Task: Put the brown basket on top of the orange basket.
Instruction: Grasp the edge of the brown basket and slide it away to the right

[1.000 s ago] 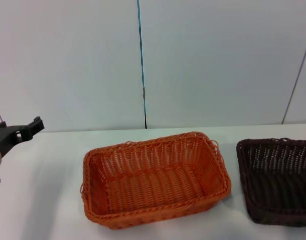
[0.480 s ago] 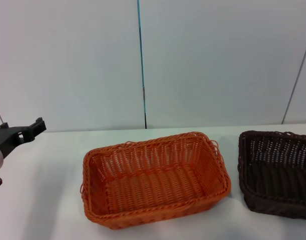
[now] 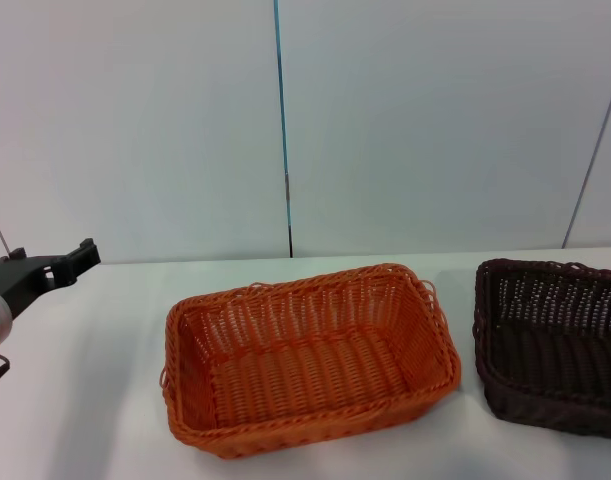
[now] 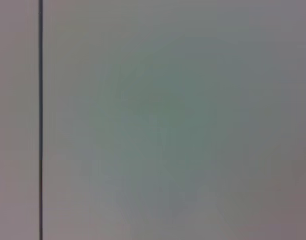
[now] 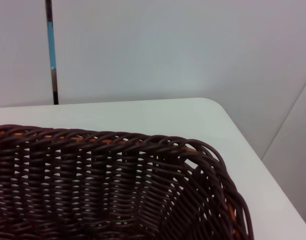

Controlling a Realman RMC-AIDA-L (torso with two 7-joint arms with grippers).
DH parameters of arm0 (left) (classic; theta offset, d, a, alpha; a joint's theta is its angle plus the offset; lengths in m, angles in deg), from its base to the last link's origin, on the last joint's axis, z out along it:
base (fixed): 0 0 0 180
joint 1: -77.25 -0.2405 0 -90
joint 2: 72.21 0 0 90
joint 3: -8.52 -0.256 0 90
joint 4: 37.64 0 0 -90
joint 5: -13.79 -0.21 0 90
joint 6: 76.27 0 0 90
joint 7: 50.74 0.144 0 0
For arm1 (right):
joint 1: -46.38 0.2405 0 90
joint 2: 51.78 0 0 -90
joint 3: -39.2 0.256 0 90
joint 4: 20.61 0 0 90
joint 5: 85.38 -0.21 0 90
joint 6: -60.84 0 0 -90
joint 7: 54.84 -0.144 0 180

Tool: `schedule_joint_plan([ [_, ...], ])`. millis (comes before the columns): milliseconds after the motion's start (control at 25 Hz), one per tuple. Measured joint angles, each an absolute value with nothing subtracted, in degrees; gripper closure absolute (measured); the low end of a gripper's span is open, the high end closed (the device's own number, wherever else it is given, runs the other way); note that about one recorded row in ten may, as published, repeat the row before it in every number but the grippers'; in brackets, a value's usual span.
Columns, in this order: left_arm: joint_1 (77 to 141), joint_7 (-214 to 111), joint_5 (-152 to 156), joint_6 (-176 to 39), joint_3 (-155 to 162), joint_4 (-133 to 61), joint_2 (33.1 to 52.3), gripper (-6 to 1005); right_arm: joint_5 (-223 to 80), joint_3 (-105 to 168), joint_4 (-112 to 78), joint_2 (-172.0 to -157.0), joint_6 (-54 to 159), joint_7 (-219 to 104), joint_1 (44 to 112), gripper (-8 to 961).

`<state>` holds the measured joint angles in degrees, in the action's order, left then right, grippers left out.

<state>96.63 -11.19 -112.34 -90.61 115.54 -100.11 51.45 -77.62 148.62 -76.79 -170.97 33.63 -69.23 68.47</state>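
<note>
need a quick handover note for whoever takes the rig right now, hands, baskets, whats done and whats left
Left hand: raised at the far left edge of the head view, away from both baskets, holding nothing; whether it is open or shut cannot be told.
Right hand: not in any view. Its wrist camera looks close over the rim of the brown basket.
Orange basket: upright and empty in the middle of the white table.
Brown basket: to the orange basket's right, apart from it, partly cut off by the edge of the head view.
Done: no stacking yet.
Left: bring the brown basket over and set it on the orange one.
</note>
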Motion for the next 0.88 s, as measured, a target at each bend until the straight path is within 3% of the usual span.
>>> schedule_joint_plan([
  [360,96.2,-11.3,-112.3,-92.7,115.9,-101.1,51.53,64,-78.0,146.8,-76.9,-170.99,34.4,-69.4,67.7,693],
  [880,96.1,-11.2,-112.4,-94.3,116.3,-101.0,51.45,64,-81.2,148.2,-84.1,-170.63,17.8,-64.5,68.3,701],
])
